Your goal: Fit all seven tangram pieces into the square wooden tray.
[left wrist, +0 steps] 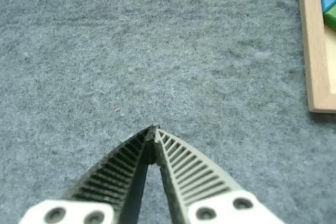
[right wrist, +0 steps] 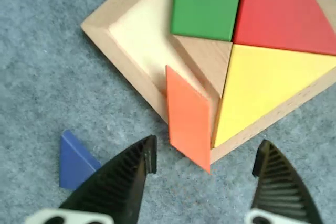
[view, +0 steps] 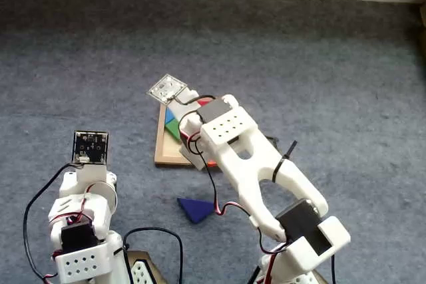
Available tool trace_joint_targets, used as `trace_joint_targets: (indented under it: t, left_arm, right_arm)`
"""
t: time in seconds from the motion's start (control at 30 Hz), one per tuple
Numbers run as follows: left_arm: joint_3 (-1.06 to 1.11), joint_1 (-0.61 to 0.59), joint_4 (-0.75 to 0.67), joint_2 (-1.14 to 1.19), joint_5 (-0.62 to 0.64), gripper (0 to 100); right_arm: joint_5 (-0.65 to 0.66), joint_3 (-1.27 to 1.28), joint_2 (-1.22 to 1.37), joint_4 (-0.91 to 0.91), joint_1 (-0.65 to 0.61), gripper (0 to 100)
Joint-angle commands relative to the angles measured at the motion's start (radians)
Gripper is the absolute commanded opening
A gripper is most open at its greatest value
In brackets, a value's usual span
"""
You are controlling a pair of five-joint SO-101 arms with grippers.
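The square wooden tray [right wrist: 113, 30] holds a green square [right wrist: 206, 3], a red triangle [right wrist: 281, 14], a yellow triangle [right wrist: 268, 85] and a wood-coloured triangle [right wrist: 210, 61]. An orange parallelogram [right wrist: 187, 116] lies tilted across the tray's rim, half in and half out. My right gripper [right wrist: 206, 150] is open just above the orange piece, its fingers on either side of its outer end. A dark blue triangle [right wrist: 76, 158] lies on the carpet beside the tray, also the dark blue triangle [view: 195, 209]. My left gripper [left wrist: 154, 130] is shut and empty over bare carpet, left of the tray [left wrist: 315, 51].
Grey carpet [view: 299, 64] covers the table all round. The right arm [view: 253, 164] stretches over the tray [view: 166, 154] and hides most of it from above. The left arm [view: 83, 217] stays folded at the near left.
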Motion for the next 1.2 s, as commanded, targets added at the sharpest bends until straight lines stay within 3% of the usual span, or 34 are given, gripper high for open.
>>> trace_joint_targets:
  t: [0.0,0.27,0.47,0.9,1.07,1.17]
  left_arm:
    - [0.019,0.010,-0.015,-0.027,-0.011,1]
    - [0.019,0.010,-0.015,-0.027,-0.011,1]
    - [0.019,0.010,-0.015,-0.027,-0.011,1]
    - [0.019,0.010,-0.014,-0.027,-0.011,1]
    - [0.019,0.010,-0.014,-0.027,-0.011,1]
    - [0.019,0.010,-0.014,-0.027,-0.011,1]
  right_arm:
    - [0.043,-0.050,-0.013,0.027,0.001,29.2]
    - [0.141,0.036,-0.007,-0.087,-0.035,29.2]
    - [0.207,0.140,-0.005,-0.222,-0.035,22.1]
    - [0.206,0.142,0.113,-0.162,-0.028,21.2]
    - [0.206,0.140,0.111,-0.137,-0.035,9.9]
    - [0.207,0.140,0.105,-0.134,-0.036,8.0]
